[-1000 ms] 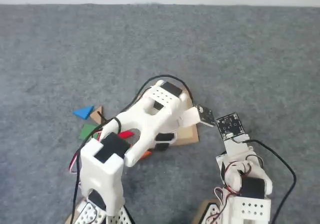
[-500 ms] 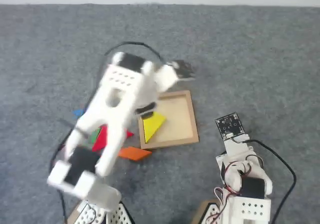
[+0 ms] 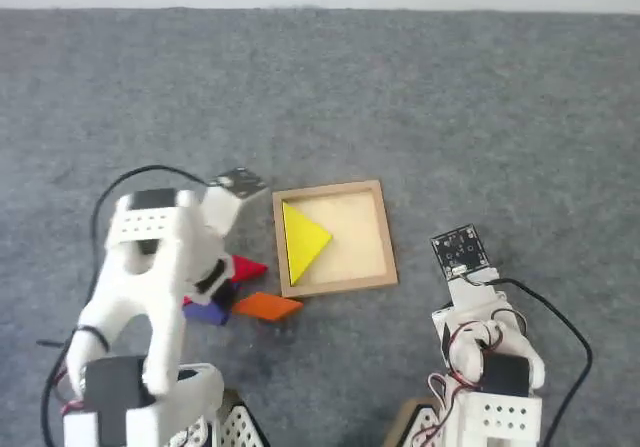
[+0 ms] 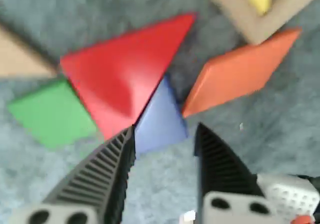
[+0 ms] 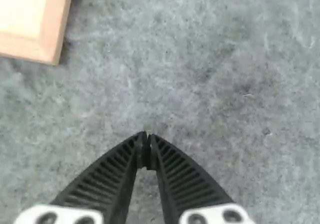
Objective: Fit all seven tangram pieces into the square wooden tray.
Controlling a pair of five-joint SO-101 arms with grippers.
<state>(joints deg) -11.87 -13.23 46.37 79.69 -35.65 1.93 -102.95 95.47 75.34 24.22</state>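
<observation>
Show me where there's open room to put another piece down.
Inside the tray, the wood beside the yellow triangle is bare. The grey carpet beyond the tray, and between it and the right arm, is open too. Crowded: the tray's other side, where the red triangle, orange piece and blue piece cluster.

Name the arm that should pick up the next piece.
Left. The left end effector hangs open over the blue piece; the right end effector sits shut over bare carpet, past the tray.

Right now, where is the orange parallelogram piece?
In the high view, the orange parallelogram piece lies just outside the square wooden tray, at its near left corner, next to the blue triangle piece.
</observation>
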